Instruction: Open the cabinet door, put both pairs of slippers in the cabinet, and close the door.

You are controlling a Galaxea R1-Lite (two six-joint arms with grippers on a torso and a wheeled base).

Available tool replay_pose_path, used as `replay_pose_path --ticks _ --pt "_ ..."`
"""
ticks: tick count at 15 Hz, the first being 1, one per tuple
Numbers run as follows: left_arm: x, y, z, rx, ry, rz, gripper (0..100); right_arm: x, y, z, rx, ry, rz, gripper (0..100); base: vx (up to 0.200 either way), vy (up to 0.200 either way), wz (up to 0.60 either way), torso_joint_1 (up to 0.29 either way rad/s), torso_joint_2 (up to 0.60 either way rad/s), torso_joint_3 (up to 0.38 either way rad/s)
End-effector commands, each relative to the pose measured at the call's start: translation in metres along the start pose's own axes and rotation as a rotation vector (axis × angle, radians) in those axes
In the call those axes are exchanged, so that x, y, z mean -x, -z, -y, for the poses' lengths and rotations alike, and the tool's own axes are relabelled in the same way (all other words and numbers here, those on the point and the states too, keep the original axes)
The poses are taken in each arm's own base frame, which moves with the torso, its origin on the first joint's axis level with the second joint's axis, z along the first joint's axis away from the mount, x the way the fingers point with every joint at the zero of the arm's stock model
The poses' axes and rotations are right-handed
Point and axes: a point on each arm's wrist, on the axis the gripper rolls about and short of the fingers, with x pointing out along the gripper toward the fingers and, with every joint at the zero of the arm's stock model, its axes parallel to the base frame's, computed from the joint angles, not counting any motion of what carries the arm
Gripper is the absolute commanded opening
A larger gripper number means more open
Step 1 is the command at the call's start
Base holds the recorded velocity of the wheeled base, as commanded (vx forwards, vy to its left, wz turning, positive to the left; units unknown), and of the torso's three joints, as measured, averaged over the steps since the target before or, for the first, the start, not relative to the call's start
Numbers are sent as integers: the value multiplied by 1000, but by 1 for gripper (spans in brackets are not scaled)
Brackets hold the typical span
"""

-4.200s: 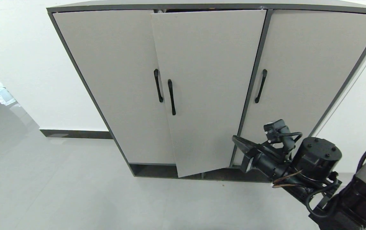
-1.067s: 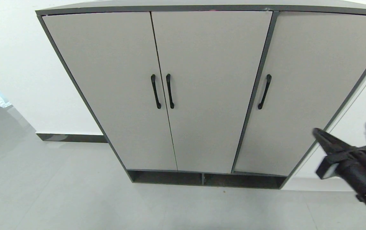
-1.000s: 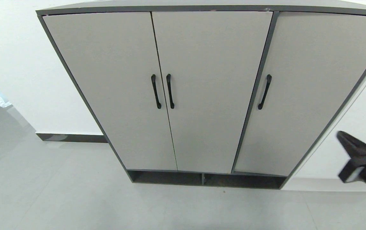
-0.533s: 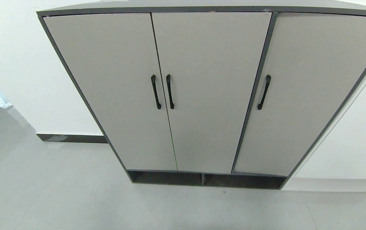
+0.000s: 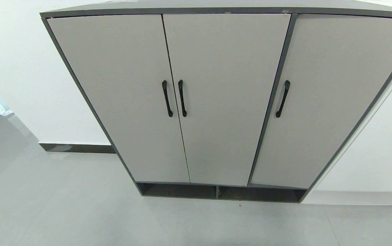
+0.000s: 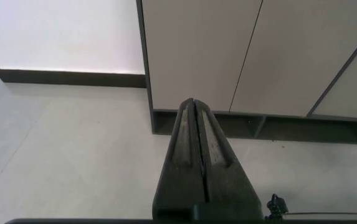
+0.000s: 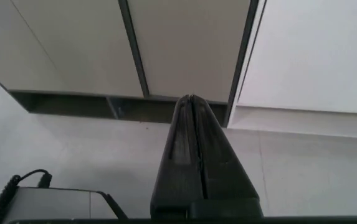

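A grey cabinet (image 5: 223, 99) with three doors stands against the white wall, all doors flush and closed. Black handles sit on the left door (image 5: 167, 98), the middle door (image 5: 182, 98) and the right door (image 5: 282, 98). My left gripper (image 6: 194, 106) is shut and empty, held low over the floor facing the cabinet's base (image 6: 259, 124). My right gripper (image 7: 191, 101) is also shut and empty, low near the cabinet's right lower corner (image 7: 231, 112).
An open dark plinth gap (image 5: 220, 192) runs under the doors. Grey tiled floor (image 5: 62, 212) spreads in front. A dark skirting board (image 5: 76, 148) lines the wall to the left. A white unit (image 5: 370, 164) adjoins the cabinet's right side.
The middle door, ajar about four seconds ago, now sits closed. My right arm has drawn back to the right and out of the head view.
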Motion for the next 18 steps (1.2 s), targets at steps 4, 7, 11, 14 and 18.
replay_pose_path --ticks 4,7,11,14,18 --pt "0 0 0 1 -1 -1 0 -1 -1 2 8 -11 -16 0 0 0 0 0 0 0" --pt "0 0 0 1 -1 -2 0 -1 -1 3 -1 62 -15 0 0 0 0 0 0 0" --pt "0 0 0 1 -1 -1 0 5 2 0 4 120 67 0 0 0 0 0 0 0" --pt "0 0 0 1 -1 -2 0 6 2 -2 23 43 78 0 0 0 0 0 0 0" --pt "0 0 0 1 -1 -2 0 6 2 -1 -11 50 79 0 0 0 0 0 0 0"
